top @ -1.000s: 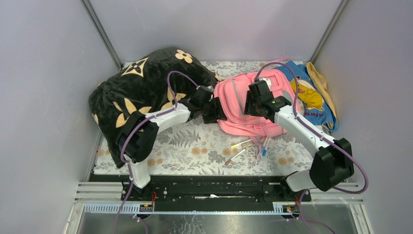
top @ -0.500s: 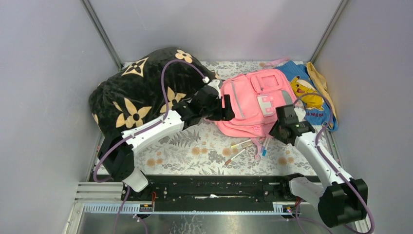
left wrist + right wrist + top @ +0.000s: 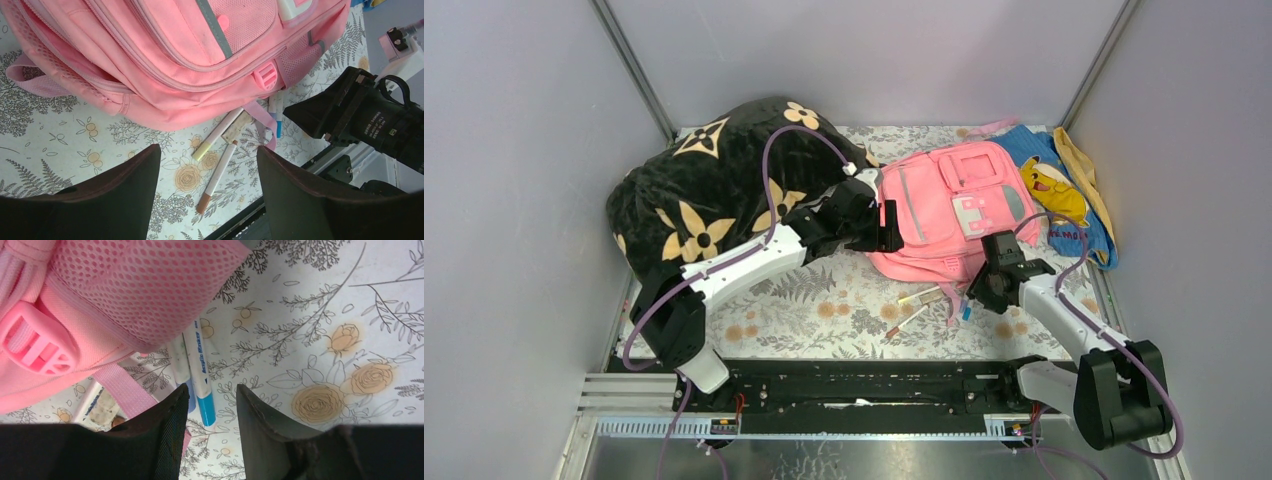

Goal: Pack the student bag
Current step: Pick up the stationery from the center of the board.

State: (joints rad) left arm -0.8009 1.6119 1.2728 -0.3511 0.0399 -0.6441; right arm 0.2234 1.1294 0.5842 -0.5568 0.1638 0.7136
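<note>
The pink student bag (image 3: 944, 205) lies front-up on the flowered table cover, and its lower edge fills the top of the left wrist view (image 3: 175, 60). My left gripper (image 3: 889, 226) hovers at the bag's left side, open (image 3: 207, 150) and empty. Below its fingers lie a yellow-capped marker (image 3: 218, 134) and a brown-capped marker (image 3: 218, 172). My right gripper (image 3: 980, 291) sits low at the bag's near right corner, open (image 3: 212, 388). The cap end of a blue-capped marker (image 3: 204, 382) lies between its fingertips, beside the mesh side pocket (image 3: 140, 290) and a pink strap (image 3: 120, 390).
A black pillow with tan flowers (image 3: 704, 190) fills the back left, against the left arm. A blue cloth with a yellow cartoon figure (image 3: 1064, 205) lies right of the bag. The markers (image 3: 914, 308) lie between the bag and the front rail (image 3: 854, 385). Grey walls close in on three sides.
My right arm has pulled back off the bag's front and dropped to the markers at its near corner, its jaws narrowing slightly. My left gripper has let go of the bag's edge and opened wider.
</note>
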